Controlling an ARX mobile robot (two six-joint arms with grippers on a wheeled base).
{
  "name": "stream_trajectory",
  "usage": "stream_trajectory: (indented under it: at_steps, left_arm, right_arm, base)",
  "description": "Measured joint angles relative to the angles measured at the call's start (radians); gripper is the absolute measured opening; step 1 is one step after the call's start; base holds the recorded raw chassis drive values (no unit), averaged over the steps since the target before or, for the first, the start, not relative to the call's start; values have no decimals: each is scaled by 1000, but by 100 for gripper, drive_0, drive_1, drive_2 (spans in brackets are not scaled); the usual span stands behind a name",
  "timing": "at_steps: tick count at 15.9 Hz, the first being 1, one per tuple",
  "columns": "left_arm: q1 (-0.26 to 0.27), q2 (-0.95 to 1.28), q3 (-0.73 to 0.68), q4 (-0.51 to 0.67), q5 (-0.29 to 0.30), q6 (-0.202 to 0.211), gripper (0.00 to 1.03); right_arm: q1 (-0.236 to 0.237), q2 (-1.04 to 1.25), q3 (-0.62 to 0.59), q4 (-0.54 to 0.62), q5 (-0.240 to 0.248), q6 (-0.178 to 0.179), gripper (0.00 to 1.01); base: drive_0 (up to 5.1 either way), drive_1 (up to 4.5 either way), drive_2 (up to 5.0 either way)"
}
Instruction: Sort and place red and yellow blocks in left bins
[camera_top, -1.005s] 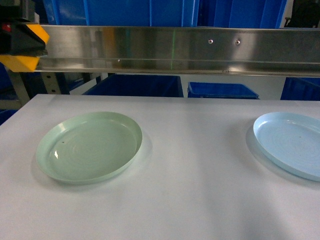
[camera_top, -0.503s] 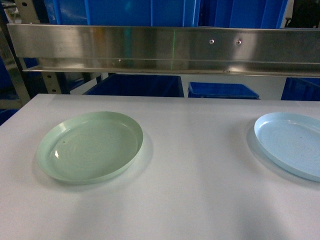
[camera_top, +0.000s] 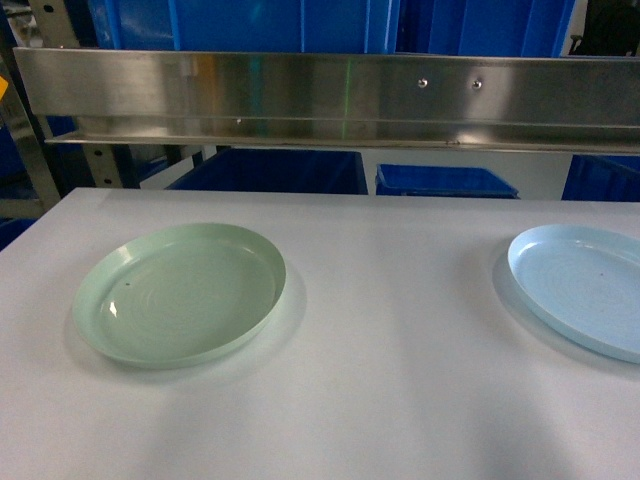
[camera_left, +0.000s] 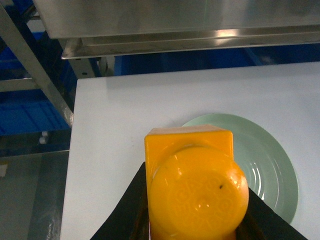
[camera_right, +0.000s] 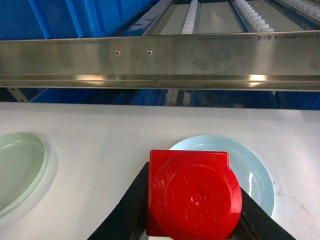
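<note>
A yellow block (camera_left: 190, 175) fills the lower middle of the left wrist view, and my left gripper (camera_left: 195, 227) is shut on it, its black jaws showing on both sides. It hangs above the near-left rim of a pale green plate (camera_left: 272, 165). A red block (camera_right: 192, 192) sits between the black jaws of my right gripper (camera_right: 192, 232), which is shut on it over the near edge of a light blue plate (camera_right: 257, 172). In the head view the green plate (camera_top: 180, 295) lies on the left and the blue plate (camera_top: 585, 290) on the right. Neither gripper shows there.
The plates lie on a white table (camera_top: 400, 330). A steel shelf rail (camera_top: 340, 95) runs across above the table's far edge, on a slanted steel post (camera_left: 35, 70) at the left. Blue crates (camera_top: 270, 170) stand behind and below it. The table's left edge (camera_left: 70, 165) drops to the floor.
One second ago my left gripper with the yellow block showed at the head view's top left corner. It has moved out of that view to the left. The plates lie as before.
</note>
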Motion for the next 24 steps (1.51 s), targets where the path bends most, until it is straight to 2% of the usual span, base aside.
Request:
stream_trajectory:
  at_steps: [10, 15, 24]
  left_arm:
    - [-9, 4, 0, 23, 13, 0, 28]
    - [-14, 3, 1, 21, 16, 1, 28]
    - [-10, 3, 1, 23, 16, 1, 28]
  right_arm:
    - [0, 2, 0, -1, 0, 0, 28]
    - [-6, 4, 0, -3, 0, 0, 28]
    - [-5, 2, 0, -2, -3, 0, 28]
  base:
    - [0, 0, 0]
    - [-388, -83, 462]
    - [-502, 243, 243]
